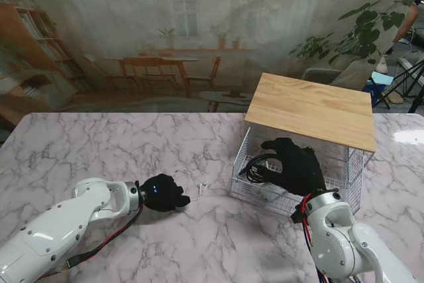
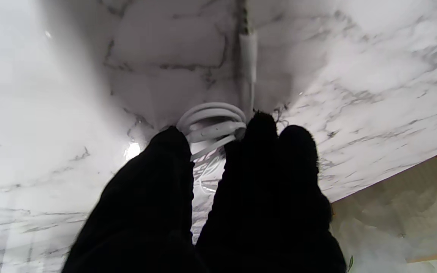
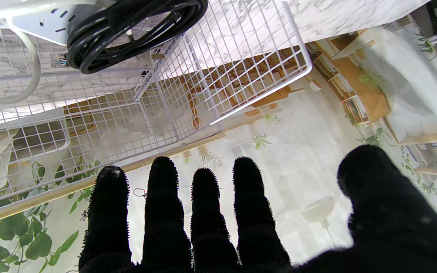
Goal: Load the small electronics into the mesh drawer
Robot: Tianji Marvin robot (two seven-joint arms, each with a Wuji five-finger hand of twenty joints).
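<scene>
Stand view: right hand point(image 1: 299, 165) outspread over drawer point(image 1: 255, 187)

White marble-patterned table top point(image 1: 99, 147) with grey veining. Behind it, a printed backdrop point(image 1: 165, 31) depicting a window, wooden table and chairs, and bookshelf point(image 1: 30, 38). Leafy green plant point(image 1: 361, 34) at far right. Diffuse, even lighting.

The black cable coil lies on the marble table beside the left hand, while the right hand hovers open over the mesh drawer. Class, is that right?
Not quite. The black cable coil lies inside the mesh drawer, as the right wrist view shows. It is a white cable coil that lies by the left hand. The right hand is open over the drawer.
</scene>
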